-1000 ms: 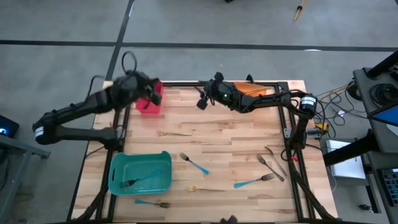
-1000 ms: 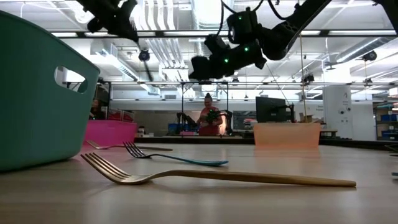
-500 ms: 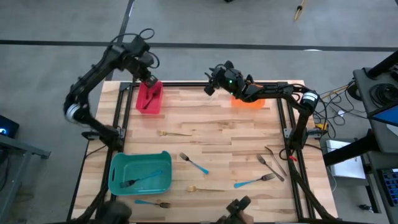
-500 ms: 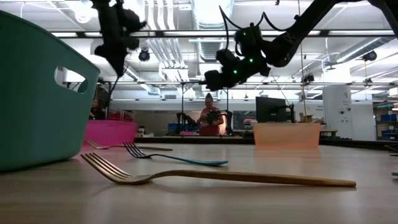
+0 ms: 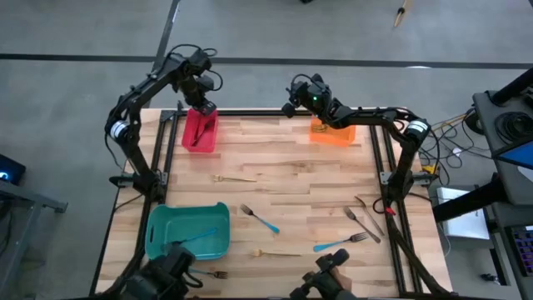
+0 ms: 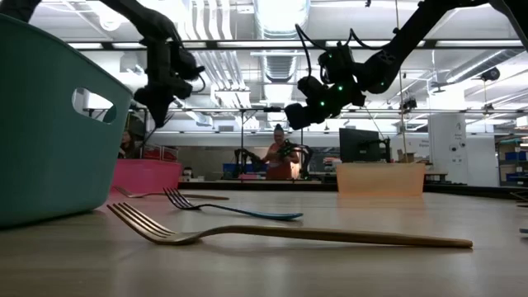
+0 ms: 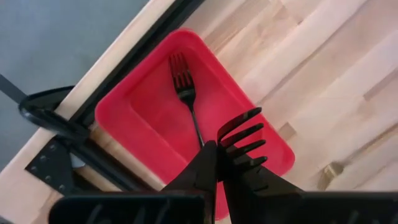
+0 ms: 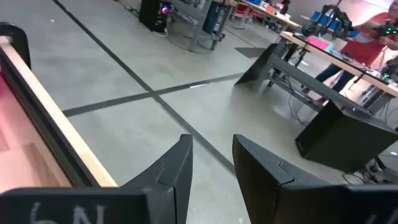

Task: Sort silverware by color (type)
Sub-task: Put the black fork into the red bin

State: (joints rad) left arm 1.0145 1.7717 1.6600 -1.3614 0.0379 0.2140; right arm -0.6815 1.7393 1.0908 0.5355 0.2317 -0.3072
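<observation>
Silverware lies scattered over the wooden counter and in all three of its bins. From left to right in the high view, the left arm rises from the counter's left edge, bends back toward the far left corner and holds its left claw above the red bin. The left wrist view shows that claw pinched tight on a dark fork, tines fanning out above the fingertips, with the bin right beneath. A second dark fork lies flat on the red bin's floor.

The teal bin sits at the near left corner and holds a blue-handled fork. Another blue-handled fork lies on the counter just in front of it. A gold fork rests between the red and teal bins, a third blue-handled fork lies near the middle, and a second gold fork lies nearer the front edge.

The right arm reaches from the right side along the far edge, its right claw raised past the counter's rim, left of the orange bin. Its fingers stand partly apart, holding nothing. The orange bin contains gold silverware.

At the near right lie a blue-handled fork and two dark forks.
</observation>
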